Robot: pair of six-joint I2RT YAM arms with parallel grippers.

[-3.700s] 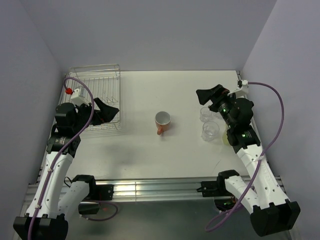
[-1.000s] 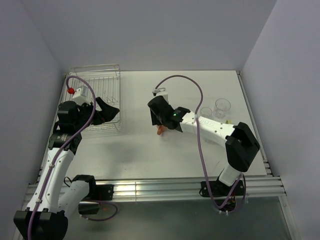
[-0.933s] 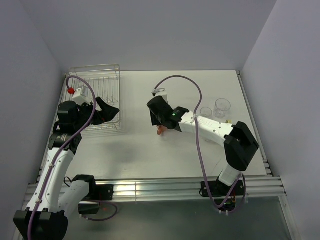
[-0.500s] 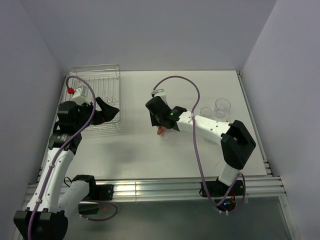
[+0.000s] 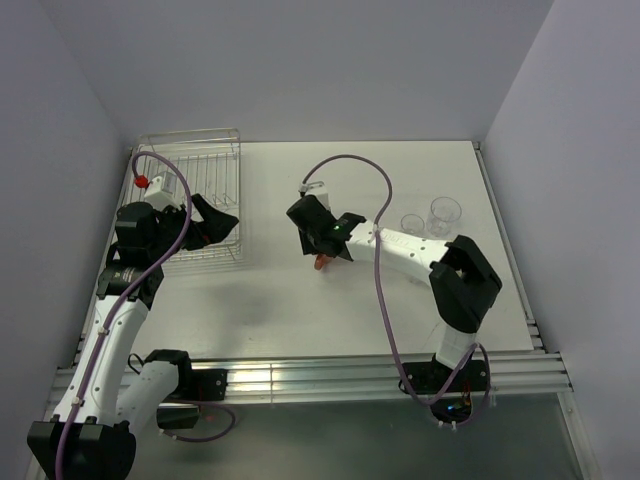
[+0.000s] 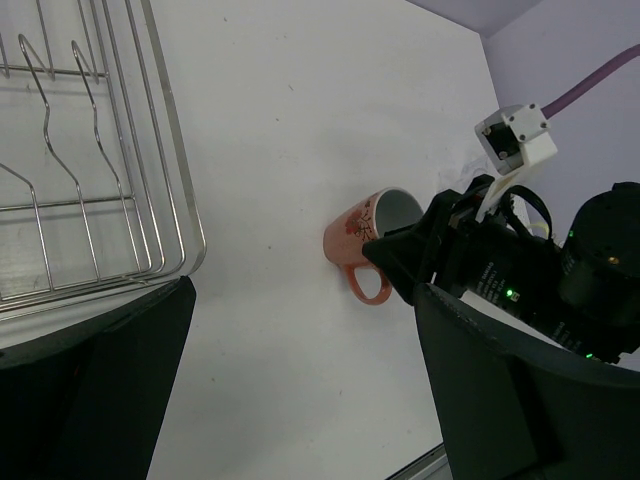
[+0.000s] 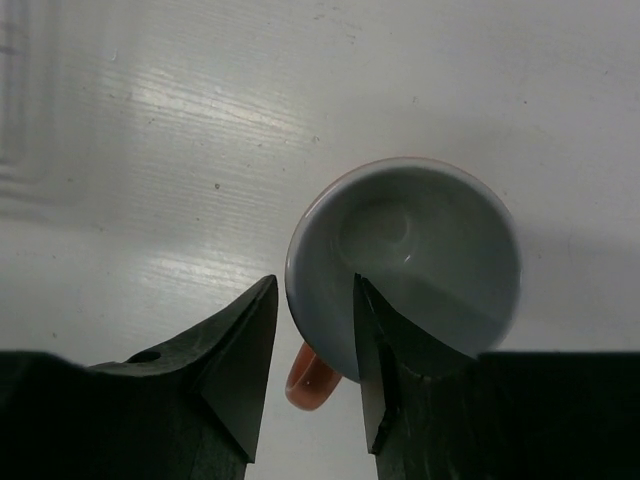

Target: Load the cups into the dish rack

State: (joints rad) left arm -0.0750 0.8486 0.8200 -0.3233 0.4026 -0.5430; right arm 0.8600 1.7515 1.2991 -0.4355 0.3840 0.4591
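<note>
The terracotta-orange mug (image 7: 410, 260) stands upright mid-table, white inside, its handle (image 5: 320, 263) toward the near edge. My right gripper (image 7: 315, 290) is open and straddles the mug's rim, one finger inside the cup and the other just outside with a thin gap. From above, the right gripper (image 5: 322, 243) hides most of the mug. Two clear tumblers (image 5: 445, 213) (image 5: 412, 225) stand at the right. The wire dish rack (image 5: 190, 160) sits at the back left. My left gripper (image 6: 305, 290) hangs wide open beside the rack's near right corner, holding nothing.
The left wrist view shows the mug (image 6: 355, 230) and the right gripper (image 6: 420, 255) to the right of the dish rack (image 6: 100, 150). A purple cable (image 5: 350, 165) loops above the right arm. Walls close in the table at the back and both sides.
The right arm has moved far left and down over the mug and its jaws have narrowed around the rim. The left arm has not moved.
</note>
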